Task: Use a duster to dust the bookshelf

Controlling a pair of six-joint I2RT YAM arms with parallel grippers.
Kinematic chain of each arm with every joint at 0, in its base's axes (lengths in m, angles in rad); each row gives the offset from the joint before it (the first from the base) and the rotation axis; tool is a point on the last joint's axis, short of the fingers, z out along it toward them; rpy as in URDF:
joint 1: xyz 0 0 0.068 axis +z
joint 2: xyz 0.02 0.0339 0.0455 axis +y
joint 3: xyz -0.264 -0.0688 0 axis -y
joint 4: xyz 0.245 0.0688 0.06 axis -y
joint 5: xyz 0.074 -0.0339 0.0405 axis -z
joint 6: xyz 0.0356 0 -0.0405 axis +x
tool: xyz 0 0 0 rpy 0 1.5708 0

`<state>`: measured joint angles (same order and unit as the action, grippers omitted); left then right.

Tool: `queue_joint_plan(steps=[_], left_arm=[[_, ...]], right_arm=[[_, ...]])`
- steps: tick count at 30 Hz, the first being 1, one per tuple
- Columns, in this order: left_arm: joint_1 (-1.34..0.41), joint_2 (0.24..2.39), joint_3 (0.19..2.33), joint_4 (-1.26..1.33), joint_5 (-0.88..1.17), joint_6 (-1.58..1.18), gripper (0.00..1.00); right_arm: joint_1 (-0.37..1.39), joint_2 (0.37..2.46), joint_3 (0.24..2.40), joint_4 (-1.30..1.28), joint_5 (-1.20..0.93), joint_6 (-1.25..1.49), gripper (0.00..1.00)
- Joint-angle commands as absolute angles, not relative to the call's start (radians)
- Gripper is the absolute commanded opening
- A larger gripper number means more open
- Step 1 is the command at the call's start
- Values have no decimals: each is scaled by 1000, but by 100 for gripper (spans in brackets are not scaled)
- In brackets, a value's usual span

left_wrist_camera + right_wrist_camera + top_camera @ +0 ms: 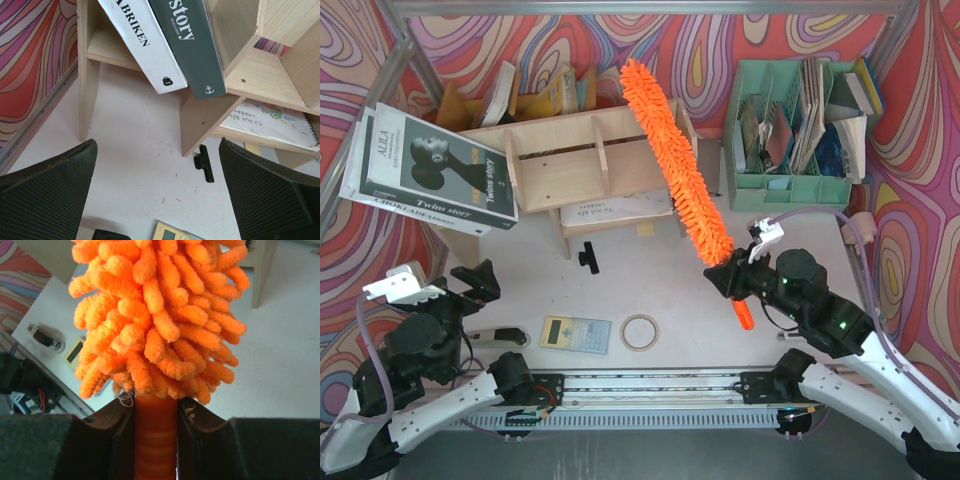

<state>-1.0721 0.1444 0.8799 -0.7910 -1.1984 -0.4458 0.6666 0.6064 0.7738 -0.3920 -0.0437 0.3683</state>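
Your duster (675,160) sat slanted over the right end of the bookshelf (580,160) (fluffy head up top, handle pointing back at you). Your right claw (733,283) was clamped on that handle. Your left claw (157,200) hung wide open over the desk (650,265), holding nothing.

Bare table (640,285) lies open between the arms and the bookshelf (560,165). A clip (588,259), calculator (575,333) and tape ring (624,333) dot it. Leaning books (430,170) block the shelf's left end, and the duster (670,160) crosses its right end.
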Motion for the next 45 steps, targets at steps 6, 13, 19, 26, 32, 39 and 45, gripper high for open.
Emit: queue_joint_plan(steps=[6, 13, 19, 26, 32, 39, 45], left_arm=[[-1075, 153, 872, -794, -1218, -452, 99], [-1075, 140, 871, -800, -1215, -460, 99], [-1075, 146, 870, -796, -1216, -460, 98], [-1075, 195, 887, -808, -1215, -463, 98], [-1075, 178, 885, -810, -1233, -460, 99], [-1076, 160, 884, -823, -1248, -472, 99], [-1075, 152, 879, -820, -1256, -472, 99]], right_arm=[[669, 578, 862, -314, 314, 425, 0], [669, 652, 867, -416, 349, 505, 0], [669, 624, 859, -355, 289, 423, 0], [669, 655, 864, -187, 231, 264, 0], [669, 667, 847, 1, 77, 126, 0], [669, 751, 861, 27, -201, -16, 0], [670, 686, 739, 99, -253, -63, 0]])
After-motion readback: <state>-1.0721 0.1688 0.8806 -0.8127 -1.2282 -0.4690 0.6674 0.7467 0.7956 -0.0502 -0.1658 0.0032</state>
